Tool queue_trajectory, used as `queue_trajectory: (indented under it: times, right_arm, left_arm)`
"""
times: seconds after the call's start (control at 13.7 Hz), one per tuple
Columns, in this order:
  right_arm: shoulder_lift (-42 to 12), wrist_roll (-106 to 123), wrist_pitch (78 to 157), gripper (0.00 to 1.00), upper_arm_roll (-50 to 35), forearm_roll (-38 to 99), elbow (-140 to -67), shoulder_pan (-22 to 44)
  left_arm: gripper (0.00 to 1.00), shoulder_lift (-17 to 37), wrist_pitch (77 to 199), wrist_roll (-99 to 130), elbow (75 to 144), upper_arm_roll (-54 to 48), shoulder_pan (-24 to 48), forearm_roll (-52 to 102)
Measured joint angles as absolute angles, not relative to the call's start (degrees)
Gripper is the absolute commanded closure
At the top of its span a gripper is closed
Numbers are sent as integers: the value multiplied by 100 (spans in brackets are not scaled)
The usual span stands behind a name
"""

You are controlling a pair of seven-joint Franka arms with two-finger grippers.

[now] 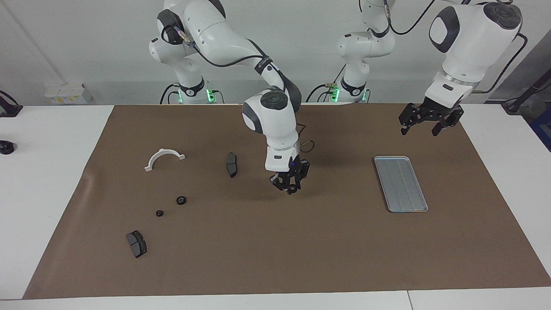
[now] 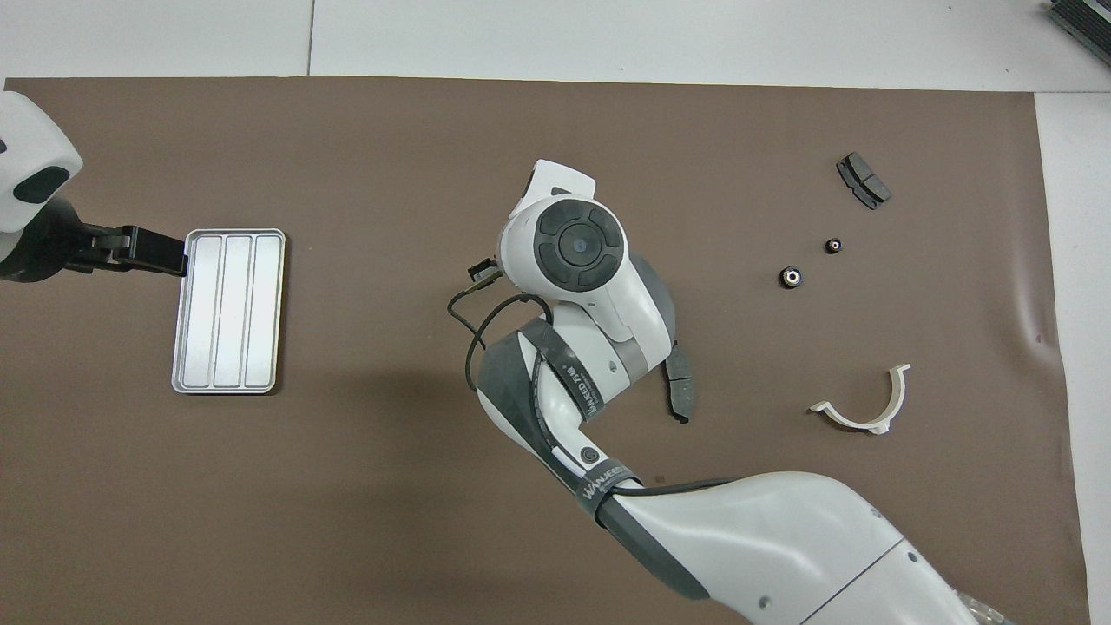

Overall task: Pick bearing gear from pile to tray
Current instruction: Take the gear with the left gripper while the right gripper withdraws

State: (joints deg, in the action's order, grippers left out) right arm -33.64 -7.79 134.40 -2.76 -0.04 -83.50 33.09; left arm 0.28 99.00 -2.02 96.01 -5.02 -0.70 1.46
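Observation:
The pile lies toward the right arm's end of the table: two small black gears (image 1: 181, 200) (image 1: 159, 213), also in the overhead view (image 2: 791, 278) (image 2: 832, 246), two dark brake pads (image 1: 232, 164) (image 1: 136, 243) and a white half-ring (image 1: 162, 151). The silvery tray (image 1: 400, 184) (image 2: 228, 311) lies toward the left arm's end and holds nothing. My right gripper (image 1: 289, 184) hangs over the bare mat between the pile and the tray. In the overhead view its own wrist hides it. My left gripper (image 1: 424, 125) (image 2: 152, 250) is open and raised over the mat beside the tray.
A brown mat (image 1: 275, 258) covers most of the white table. In the overhead view, one brake pad (image 2: 681, 391) lies right beside the right arm's wrist and the half-ring (image 2: 872, 425) lies nearer to the robots than the gears. A small black thing (image 1: 6, 147) sits on the bare table off the mat.

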Motion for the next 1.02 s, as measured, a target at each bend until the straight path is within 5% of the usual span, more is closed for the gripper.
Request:
queue_trajectory:
  times: [0.15, 0.29, 0.36, 0.73, 1.02]
  right_arm:
    - [-3379, -951, 13563, 72, -278, -4, -8425, 3560]
    - [-3397, -1084, 13650, 10, -275, -4, -8541, 3772]
    - [-3404, -1115, 13661, 0, -275, -4, -8582, 3838]
    - [-3397, -1344, 13649, 0, -190, -4, -8559, 3730]
    - [-3094, -833, 13112, 0, -159, -4, -8510, 2535]
  left_arm:
    - [0, 27, 9900, -201, 9601, -530, -68, 146]
    - [0, 26, 9900, -201, 9601, -578, -49, 146]
    - [0, 26, 9900, -201, 9602, -585, -47, 146]
    - [0, 23, 10006, -193, 9654, -589, -47, 146]
    - [0, -22, 10870, 241, 10184, -638, 90, 148]
